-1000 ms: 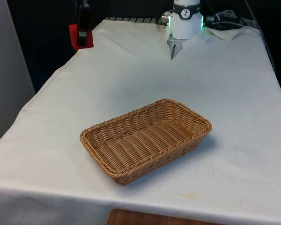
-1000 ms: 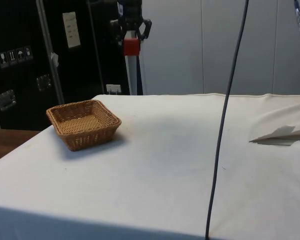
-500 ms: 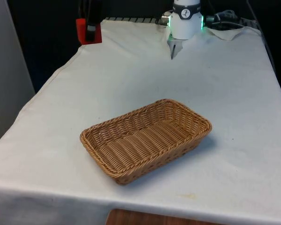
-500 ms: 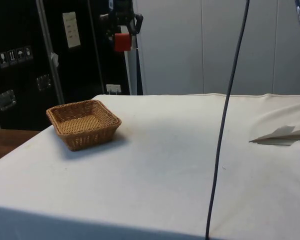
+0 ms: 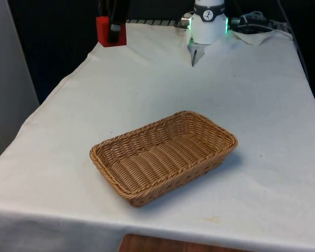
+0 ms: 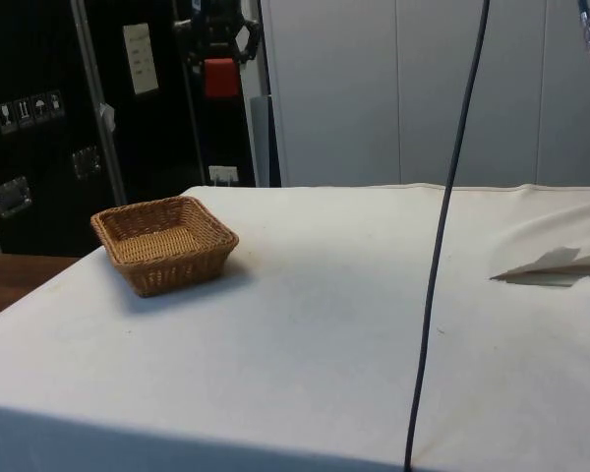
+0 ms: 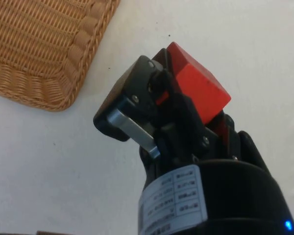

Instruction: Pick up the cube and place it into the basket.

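The cube (image 5: 106, 31) is hanging high above the table (image 5: 147, 89), clamped in the gripper (image 5: 114, 32), well apart from the basket (image 5: 163, 156).

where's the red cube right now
The red cube is held in the gripper, high above the table at the front view's upper left; in the side view it hangs well above the basket, not yet over it.

The tool (image 5: 115, 32) holds the red cube (image 5: 108, 38) (aloft) well beyond the basket (image 5: 107, 167).
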Tool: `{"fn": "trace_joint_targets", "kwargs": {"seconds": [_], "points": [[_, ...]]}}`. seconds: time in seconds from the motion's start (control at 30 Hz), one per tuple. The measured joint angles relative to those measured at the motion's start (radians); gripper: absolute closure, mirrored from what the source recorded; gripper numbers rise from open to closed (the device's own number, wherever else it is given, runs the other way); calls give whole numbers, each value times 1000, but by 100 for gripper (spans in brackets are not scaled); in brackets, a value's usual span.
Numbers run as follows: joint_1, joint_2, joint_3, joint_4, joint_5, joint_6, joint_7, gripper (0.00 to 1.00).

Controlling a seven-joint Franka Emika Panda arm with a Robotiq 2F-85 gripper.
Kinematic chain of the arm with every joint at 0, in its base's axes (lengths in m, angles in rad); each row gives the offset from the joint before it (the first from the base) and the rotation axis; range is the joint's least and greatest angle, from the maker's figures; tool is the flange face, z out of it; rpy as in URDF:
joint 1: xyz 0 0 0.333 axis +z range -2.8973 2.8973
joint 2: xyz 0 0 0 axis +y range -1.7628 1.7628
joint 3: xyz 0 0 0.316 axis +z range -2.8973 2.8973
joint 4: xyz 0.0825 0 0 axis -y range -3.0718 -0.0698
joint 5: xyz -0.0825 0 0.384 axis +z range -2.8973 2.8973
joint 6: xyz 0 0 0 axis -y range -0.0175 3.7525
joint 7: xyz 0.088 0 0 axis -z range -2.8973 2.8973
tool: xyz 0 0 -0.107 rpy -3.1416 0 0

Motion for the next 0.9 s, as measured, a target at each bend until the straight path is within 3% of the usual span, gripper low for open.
{"fn": "trace_joint_targets", "kwargs": {"seconds": [0.3, 0.9], "points": [[0, 21, 30, 30, -7, -1, 18, 100], [-1, 60, 56, 82, -7, 0, -2, 100]]}}
